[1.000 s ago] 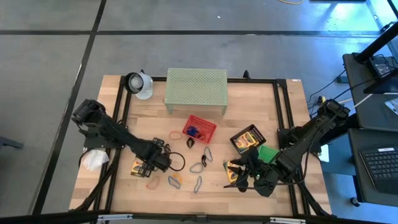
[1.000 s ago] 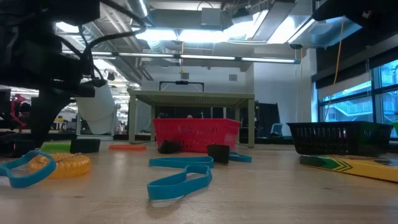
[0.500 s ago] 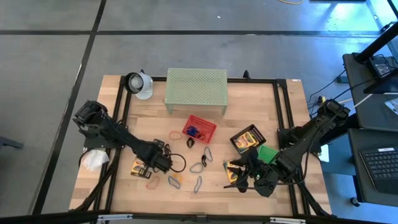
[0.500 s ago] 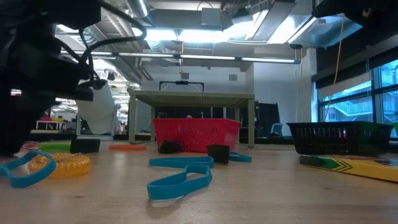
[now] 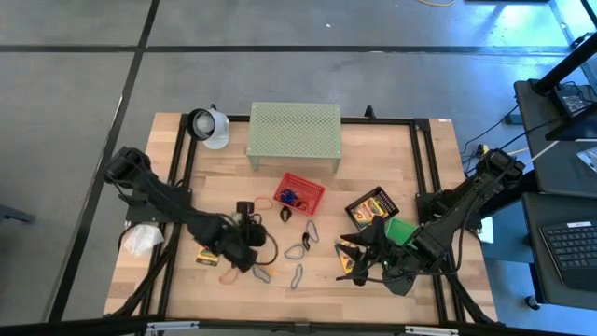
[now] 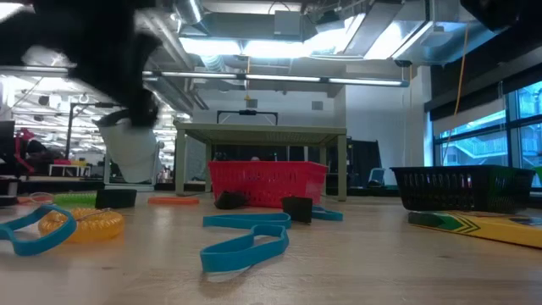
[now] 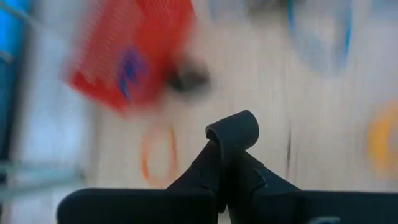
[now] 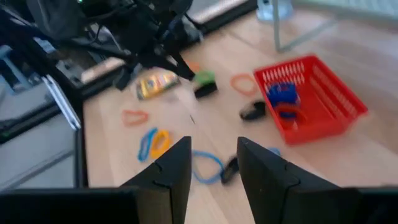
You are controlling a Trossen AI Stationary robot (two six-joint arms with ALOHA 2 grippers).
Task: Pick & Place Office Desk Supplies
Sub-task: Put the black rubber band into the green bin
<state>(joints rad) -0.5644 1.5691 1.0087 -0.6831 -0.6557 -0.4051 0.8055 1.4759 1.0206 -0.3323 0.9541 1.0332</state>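
From above, the left gripper [image 5: 244, 245] is seen with fingers pressed together among loops [image 5: 297, 250] scattered on the desk [image 5: 373, 159]; whether anything is pinched cannot be told. At desk level, a blue loop [image 6: 244, 247] lies flat, judged light and floppy, best pinched across its band. The right gripper [image 8: 213, 163] is spread, empty.

High cam sat straight overhead, catching the whole table [image 5: 373, 159]. Low cam was at tabletop level, looking across at the red basket [image 6: 267, 182] toward 12 o'clock. Both wrist cams looked forward over the wood from close up, and every view shared that basket.
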